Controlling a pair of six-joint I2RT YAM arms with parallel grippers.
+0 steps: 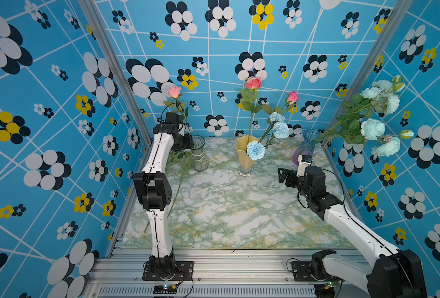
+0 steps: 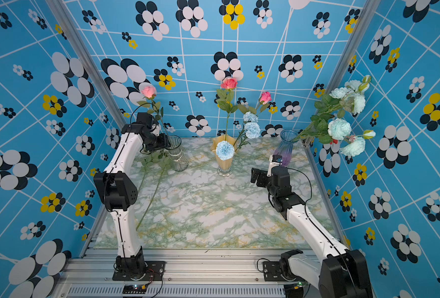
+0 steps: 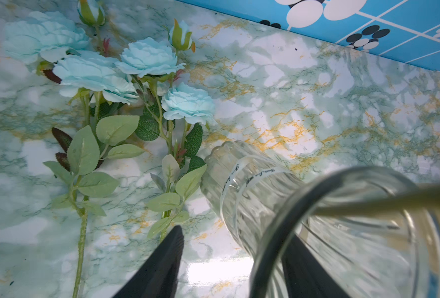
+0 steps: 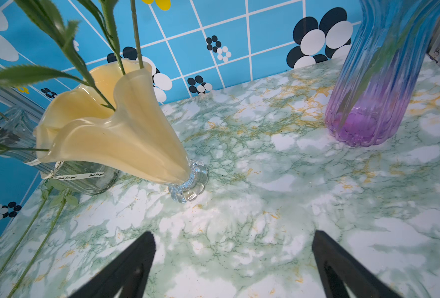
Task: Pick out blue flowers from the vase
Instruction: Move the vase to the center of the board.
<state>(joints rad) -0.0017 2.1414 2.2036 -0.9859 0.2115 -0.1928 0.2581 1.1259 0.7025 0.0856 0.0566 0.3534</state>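
Blue flowers: two mint-blue peony sprays lie flat on the surface [image 1: 239, 211] just beside the clear vase [image 1: 199, 154]. Three ruffled pale-blue carnations [image 1: 255, 150] sit in the yellow vase [image 1: 242, 161] among pink roses [image 1: 253, 83]. A third leafy spray [image 1: 372, 129] leans out of the blue-purple vase [image 1: 303, 148].

Left tool [image 3: 234, 233]: jaws apart, nothing between them, close to the clear vase. Right tool [image 4: 233, 233]: wide open, empty, near the blue-purple vase.

My read: back the left off without clipping glass. Then grip stems near the rim and pull along the stem line so no vase tips.
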